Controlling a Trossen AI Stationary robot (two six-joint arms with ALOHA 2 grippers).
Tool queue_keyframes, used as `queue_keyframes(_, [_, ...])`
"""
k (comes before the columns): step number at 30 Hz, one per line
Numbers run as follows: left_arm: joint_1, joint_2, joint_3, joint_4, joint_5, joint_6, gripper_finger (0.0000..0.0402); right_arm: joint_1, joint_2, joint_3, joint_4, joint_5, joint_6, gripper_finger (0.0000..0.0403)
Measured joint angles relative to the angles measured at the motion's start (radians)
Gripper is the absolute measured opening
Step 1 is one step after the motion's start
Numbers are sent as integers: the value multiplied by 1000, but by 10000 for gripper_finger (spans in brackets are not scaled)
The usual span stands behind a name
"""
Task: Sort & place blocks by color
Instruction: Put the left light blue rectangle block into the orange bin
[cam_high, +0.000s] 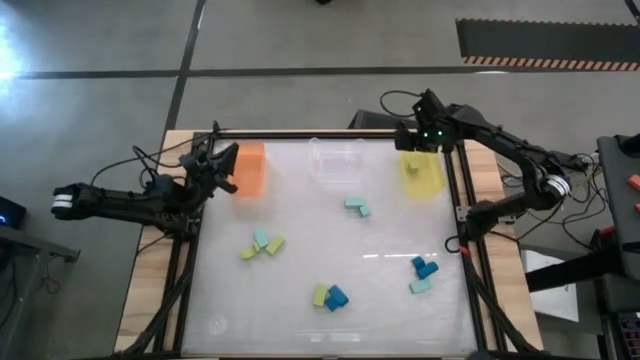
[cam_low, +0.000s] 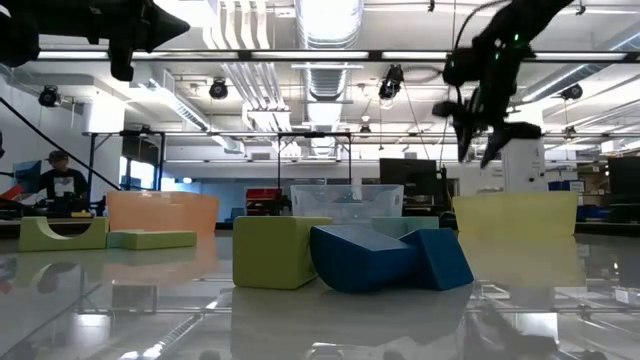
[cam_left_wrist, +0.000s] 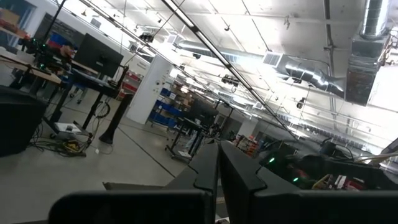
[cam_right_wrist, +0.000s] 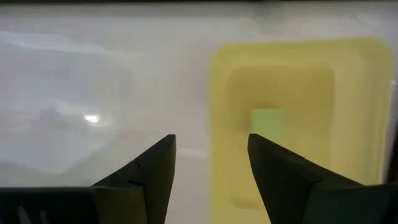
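Observation:
Small blocks lie scattered on the white table: a teal pair (cam_high: 357, 207), a teal and yellow-green cluster (cam_high: 262, 244), a yellow-green and blue cluster (cam_high: 330, 296), and a blue and teal cluster (cam_high: 424, 271). One yellow-green block (cam_right_wrist: 266, 121) lies flat inside the yellow tray (cam_high: 423, 172). My right gripper (cam_right_wrist: 211, 146) hangs open above that tray's edge, pointing down, and holds nothing. My left gripper (cam_high: 222, 170) is shut and empty beside the orange tray (cam_high: 248, 167). It is raised, and its fingers (cam_left_wrist: 217, 155) point out into the room.
A clear tray (cam_high: 337, 160) stands between the orange and yellow trays along the far edge. A black frame (cam_high: 186, 260) borders the table. In the low view the yellow-green and blue blocks (cam_low: 340, 255) are nearest. A person (cam_low: 60, 185) sits far off in the room.

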Motion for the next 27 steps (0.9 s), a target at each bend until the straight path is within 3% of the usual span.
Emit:
queue_keyframes(6, [0,11,0,0,0,0,0,117,-106,64,-12,-1,104,189])
queue_keyframes(17, [0,95,8,-2,0,-7,0,432,-219,110,8,3,257,189])
queue_keyframes(27, [-1,180,69,0,32,-251,0,581,-220,111,26,4,198,189])
